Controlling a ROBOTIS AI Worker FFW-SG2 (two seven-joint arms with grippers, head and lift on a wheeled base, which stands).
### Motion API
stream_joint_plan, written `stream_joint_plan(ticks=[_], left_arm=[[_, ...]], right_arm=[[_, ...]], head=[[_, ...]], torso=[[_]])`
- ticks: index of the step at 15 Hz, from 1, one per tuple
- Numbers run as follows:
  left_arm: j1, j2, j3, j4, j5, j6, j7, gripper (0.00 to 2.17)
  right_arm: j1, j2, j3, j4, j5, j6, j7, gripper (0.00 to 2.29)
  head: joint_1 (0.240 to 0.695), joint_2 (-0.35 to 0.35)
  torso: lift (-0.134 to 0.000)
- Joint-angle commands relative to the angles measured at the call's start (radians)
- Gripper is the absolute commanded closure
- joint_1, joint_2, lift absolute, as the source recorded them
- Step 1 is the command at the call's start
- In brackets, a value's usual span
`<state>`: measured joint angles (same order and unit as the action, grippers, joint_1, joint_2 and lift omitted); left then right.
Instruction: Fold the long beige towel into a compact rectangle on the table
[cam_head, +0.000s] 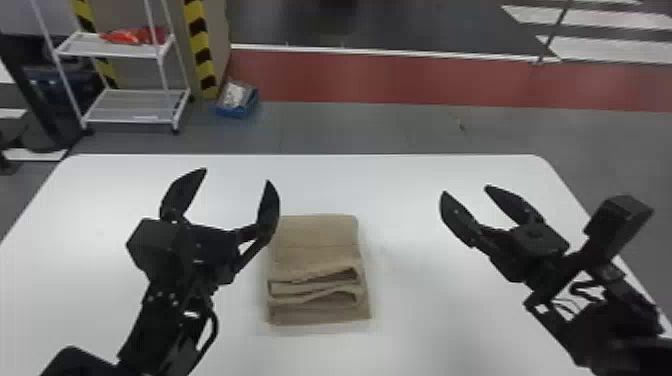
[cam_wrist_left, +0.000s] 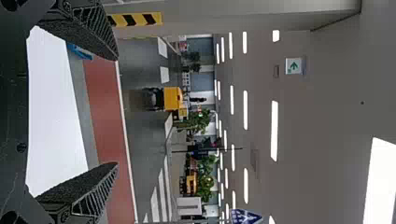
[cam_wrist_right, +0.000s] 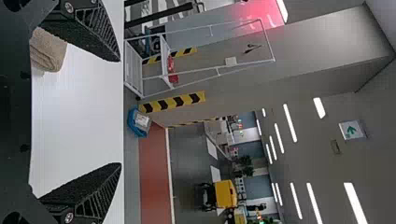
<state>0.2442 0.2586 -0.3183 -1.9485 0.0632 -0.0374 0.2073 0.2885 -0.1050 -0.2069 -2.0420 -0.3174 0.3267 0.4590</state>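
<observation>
The left claw, a black gripper with two flat fingers, is held open above the white table, and its right-hand finger is seen right beside the far left corner of the folded beige cloth towel. The right claw, of the same black build, is likewise spread open, well apart from the towel, toward the table's right edge. The towel is placed a little left of the table's middle, short of the far edge, its long axis pointed from the robot toward that edge and its sides set roughly square to it. A compact, near-rectangular shape is formed; the far part is laid smooth and marked by a faint crosswise crease, while the nearer part is stacked in thick, uneven layers. Two dark hollows are left between these layers, widest at the right and narrowed toward the left, and the near right corner is pushed slightly outward. The table is given a smooth, glossy top and rounded far corners. Beyond it, a grey floor is crossed by a red strip; at the left, a white metal shelf rack and a blue box are stood by yellow-and-black striped edging.
</observation>
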Motion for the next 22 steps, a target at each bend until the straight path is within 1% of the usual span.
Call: stream_joint_plan(ticks=[1,2,4,6,7,8,10,12,13,14,16,22], left_arm=[[-0.008,-0.015,-0.013,0.023,-0.002,0.000,-0.002,0.07],[-0.008,-0.016,-0.015,0.029,-0.005,0.012,0.000,0.07],[-0.009,-0.021,-0.004,0.033,-0.022,0.095,-0.002,0.07],[-0.019,-0.019,0.025,0.034,-0.016,0.138,-0.008,0.07],[-0.025,-0.021,0.045,0.037,-0.002,0.138,-0.011,0.07],[-0.037,-0.022,0.068,0.052,0.007,0.138,-0.012,0.07],[-0.066,-0.024,0.102,0.085,0.021,0.144,-0.020,0.07],[-0.063,-0.024,0.148,0.082,0.063,0.150,-0.023,0.07],[-0.059,-0.024,0.151,0.076,0.063,0.150,-0.022,0.07],[-0.051,-0.024,0.153,0.066,0.063,0.150,-0.022,0.07],[-0.034,-0.025,0.162,0.046,0.067,0.147,-0.020,0.07],[0.017,-0.024,0.220,0.003,0.070,0.117,-0.022,0.07]], right_arm=[[0.020,0.005,-0.019,0.012,0.006,-0.045,-0.005,0.09],[0.038,0.008,-0.028,0.006,0.008,-0.070,-0.016,0.09],[0.080,0.013,-0.055,-0.012,0.006,-0.085,-0.025,0.09],[0.095,0.019,-0.080,-0.017,-0.002,-0.082,-0.026,0.09],[0.103,0.024,-0.091,-0.015,-0.014,-0.079,-0.026,0.09],[0.107,0.033,-0.101,-0.011,-0.020,-0.076,-0.026,0.09],[0.115,0.036,-0.103,-0.007,-0.020,-0.076,-0.026,0.09],[0.116,0.045,-0.104,-0.007,-0.022,-0.076,-0.029,0.09],[0.116,0.047,-0.104,-0.007,-0.022,-0.076,-0.036,0.09],[0.116,0.050,-0.103,-0.007,-0.022,-0.073,-0.037,0.09],[0.115,0.057,-0.097,-0.011,-0.020,-0.067,-0.037,0.09],[0.130,0.074,-0.092,-0.021,-0.020,-0.094,-0.043,0.09]], head=[[0.695,-0.112],[0.695,-0.132],[0.695,-0.149],[0.695,-0.162],[0.695,-0.166],[0.695,-0.163],[0.695,-0.153],[0.695,-0.128],[0.695,-0.128],[0.695,-0.106],[0.695,-0.097],[0.695,-0.064]], torso=[[-0.124],[-0.124],[-0.124],[-0.124],[-0.124],[-0.124],[-0.124],[-0.124],[-0.124],[-0.124],[-0.124],[-0.124]])
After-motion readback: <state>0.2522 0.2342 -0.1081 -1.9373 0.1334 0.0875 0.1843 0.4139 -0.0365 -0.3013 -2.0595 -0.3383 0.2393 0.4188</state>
